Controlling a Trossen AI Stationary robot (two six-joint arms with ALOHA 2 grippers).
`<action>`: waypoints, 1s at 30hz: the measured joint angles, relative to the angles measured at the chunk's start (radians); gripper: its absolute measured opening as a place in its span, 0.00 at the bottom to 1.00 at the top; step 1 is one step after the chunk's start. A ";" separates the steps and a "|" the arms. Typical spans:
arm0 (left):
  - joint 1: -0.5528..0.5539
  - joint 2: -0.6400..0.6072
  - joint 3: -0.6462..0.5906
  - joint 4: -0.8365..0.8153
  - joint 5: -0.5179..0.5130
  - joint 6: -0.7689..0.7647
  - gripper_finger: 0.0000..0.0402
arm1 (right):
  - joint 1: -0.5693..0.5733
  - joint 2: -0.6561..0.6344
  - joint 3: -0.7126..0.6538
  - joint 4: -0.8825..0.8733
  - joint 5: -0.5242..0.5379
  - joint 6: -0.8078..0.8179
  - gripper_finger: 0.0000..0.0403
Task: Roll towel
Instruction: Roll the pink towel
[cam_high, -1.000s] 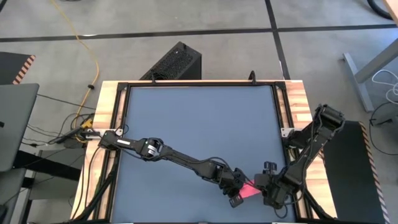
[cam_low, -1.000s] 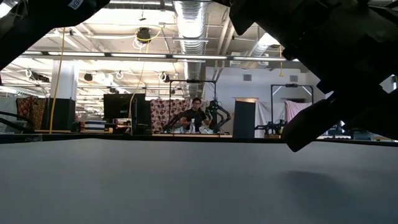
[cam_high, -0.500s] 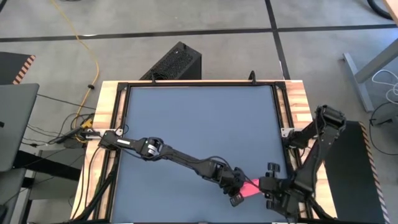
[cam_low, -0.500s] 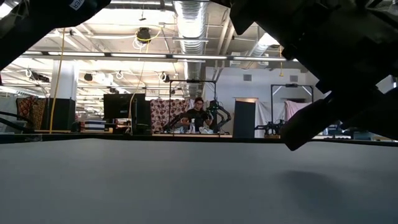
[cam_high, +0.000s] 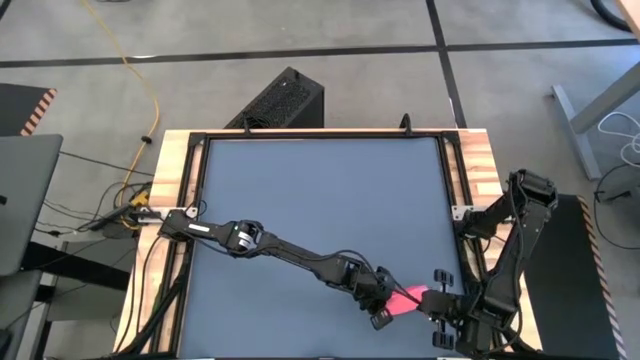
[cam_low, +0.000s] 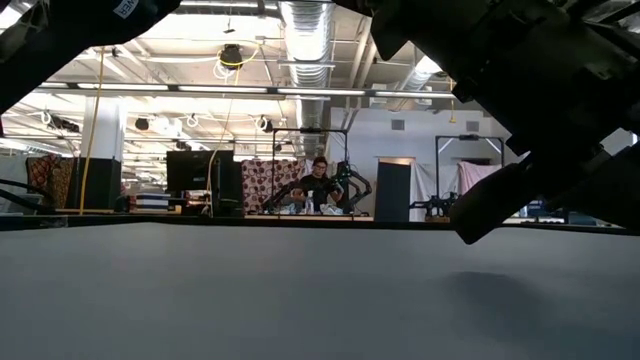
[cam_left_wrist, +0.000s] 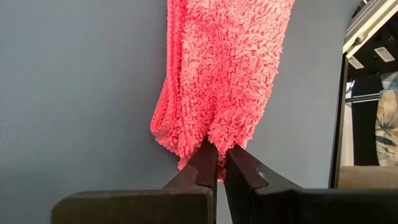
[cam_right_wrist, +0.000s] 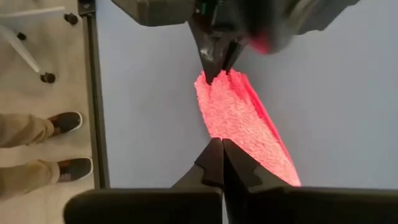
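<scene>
A bright pink towel (cam_high: 404, 300) lies at the lower right of the overhead frame, below the right gripper. The left gripper (cam_high: 383, 304) pinches one end; the right gripper (cam_high: 430, 303) is shut on nothing above the towel. Light, limp and fluffy, it is best held by its edges.

Low view is pretty useless here: big dark arm parts (cam_low: 540, 110) fill the top and right, and neither the towel nor a gripper shows there. From above, the towel (cam_high: 408, 299) is just a small pink sliver between the two arm ends, its shape too small to make out. In the left wrist view the towel (cam_left_wrist: 227, 74) runs off the picture's edge. A person's shoes (cam_right_wrist: 62, 146) show beside the table; the rest is cut off.
</scene>
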 joint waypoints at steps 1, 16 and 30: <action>0.000 0.000 0.000 0.000 0.000 0.000 0.00 | 0.005 0.000 -0.007 0.016 0.000 0.008 0.04; 0.000 0.000 0.000 0.005 0.008 0.013 0.00 | 0.006 0.001 -0.193 0.166 -0.007 0.082 0.04; 0.000 0.000 0.000 0.010 0.028 -0.006 0.00 | -0.016 0.001 -0.299 0.200 -0.042 0.081 0.04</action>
